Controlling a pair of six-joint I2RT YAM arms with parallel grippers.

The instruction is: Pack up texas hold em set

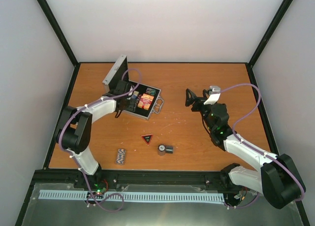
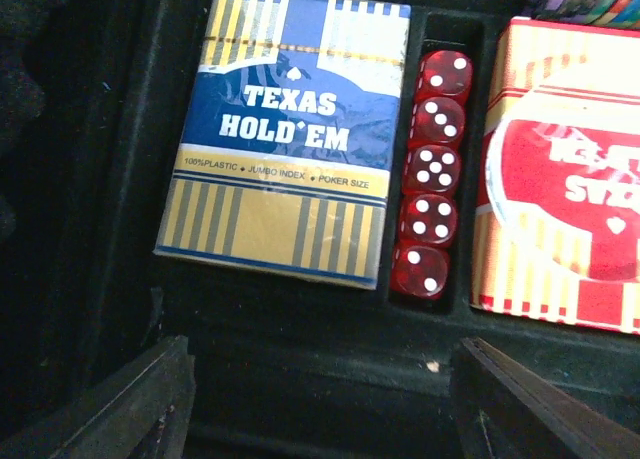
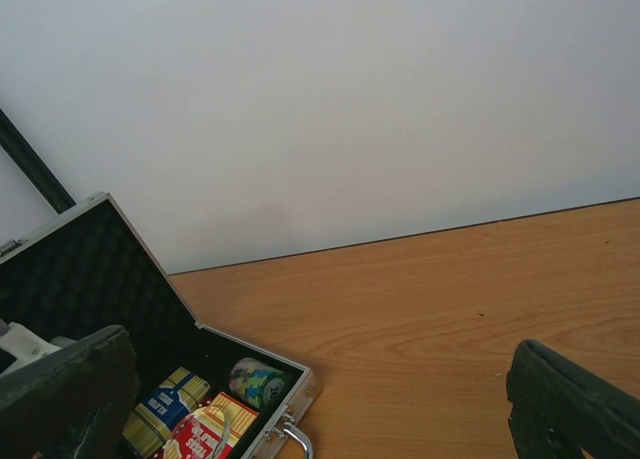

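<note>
Low centre of the top view, loose on the table (image 1: 206, 132): striped chips (image 1: 120, 156), triangle (image 1: 147, 139), round buttons (image 1: 165, 149). Farther up, left of centre, open case (image 1: 143, 115) with blue card box (image 2: 285, 129) and dice (image 2: 430, 174) seated. Left gripper (image 2: 325, 359) poised above them, spread, empty; right gripper (image 3: 320, 399) wide, empty. Likely mid-packing — next, reaching back for a loose piece.

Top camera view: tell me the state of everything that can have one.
case: open, lid raised.
blue card box: packed in case.
dice: five in the slot beside it.
triangle: on table, unpacked.
striped chips: stack lying on table, unpacked.
round buttons: on table, unpacked.
left gripper: open, over the case.
right gripper: open, empty.
</note>
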